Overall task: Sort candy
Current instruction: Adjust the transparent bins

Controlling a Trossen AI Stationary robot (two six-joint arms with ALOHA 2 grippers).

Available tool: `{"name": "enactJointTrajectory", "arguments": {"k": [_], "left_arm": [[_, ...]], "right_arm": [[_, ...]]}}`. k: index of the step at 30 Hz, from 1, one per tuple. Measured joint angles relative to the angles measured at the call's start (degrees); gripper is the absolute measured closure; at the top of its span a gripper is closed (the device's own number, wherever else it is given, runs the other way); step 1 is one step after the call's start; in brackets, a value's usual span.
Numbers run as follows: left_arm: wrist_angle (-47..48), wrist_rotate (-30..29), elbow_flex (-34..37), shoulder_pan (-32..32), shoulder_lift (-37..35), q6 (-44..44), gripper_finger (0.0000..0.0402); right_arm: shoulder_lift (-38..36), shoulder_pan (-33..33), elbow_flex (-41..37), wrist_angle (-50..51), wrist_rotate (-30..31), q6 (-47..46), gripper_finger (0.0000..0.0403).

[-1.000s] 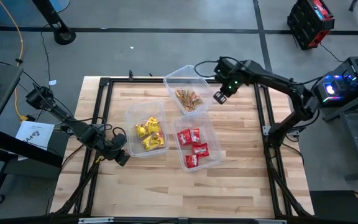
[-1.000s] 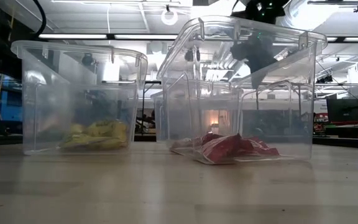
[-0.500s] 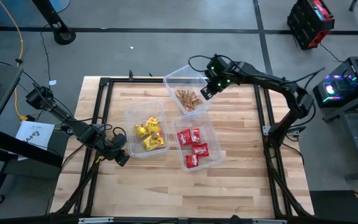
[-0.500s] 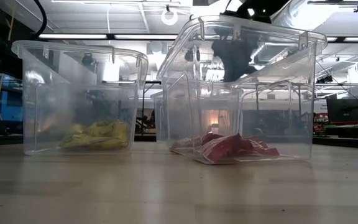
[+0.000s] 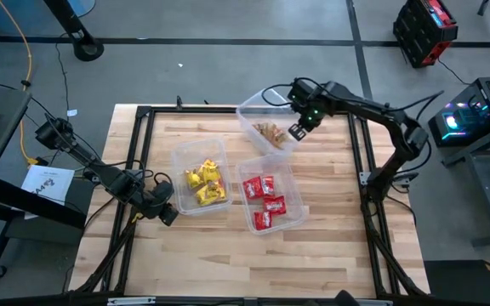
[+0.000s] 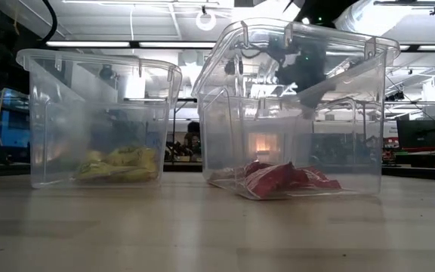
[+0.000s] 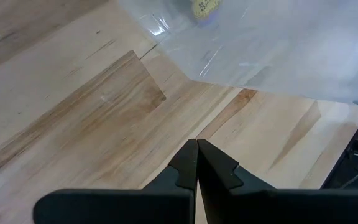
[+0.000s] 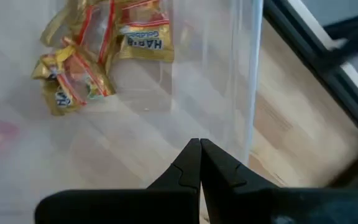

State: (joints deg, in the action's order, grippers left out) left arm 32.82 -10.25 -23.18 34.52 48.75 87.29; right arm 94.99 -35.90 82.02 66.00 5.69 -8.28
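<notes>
The candy is sorted by kind into three clear plastic tubs on the wooden table (image 5: 228, 255): brown-gold sweets (image 5: 269, 132) lie in the far tub (image 5: 251, 112), yellow sweets (image 5: 204, 183) in the tub (image 5: 185, 156) on the left, and red sweets (image 5: 264, 201) in the tub (image 5: 289, 172) nearest the front. The right gripper (image 5: 297, 131) sits at the far tub's right rim, its jaws together; in the right wrist view the closed fingertips (image 8: 199, 151) lie against the tub's clear wall, with the gold packets (image 8: 98, 50) beyond. The left gripper (image 5: 168, 215) rests low over the table near the yellow tub's front left corner, jaws pressed together and holding nothing.
</notes>
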Motion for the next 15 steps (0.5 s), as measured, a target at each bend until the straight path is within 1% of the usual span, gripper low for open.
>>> {"name": "enactJointTrajectory", "arguments": {"k": [3,9,15], "left_arm": [[0.0,0.0,0.0,0.0,0.0,0.0,0.0401],[0.0,0.0,0.0,0.0,0.0,0.0,0.0402],[0.3,-0.1,0.0,0.0,0.0,-0.1,0.0401]], "right_arm": [[0.0,-1.1,0.0,2.3,0.1,0.8,0.0403],[-0.2,-1.5,0.0,11.8,0.1,3.4,0.0403],[-3.4,-0.6,0.0,18.4,-0.1,2.5,0.0403]]}}
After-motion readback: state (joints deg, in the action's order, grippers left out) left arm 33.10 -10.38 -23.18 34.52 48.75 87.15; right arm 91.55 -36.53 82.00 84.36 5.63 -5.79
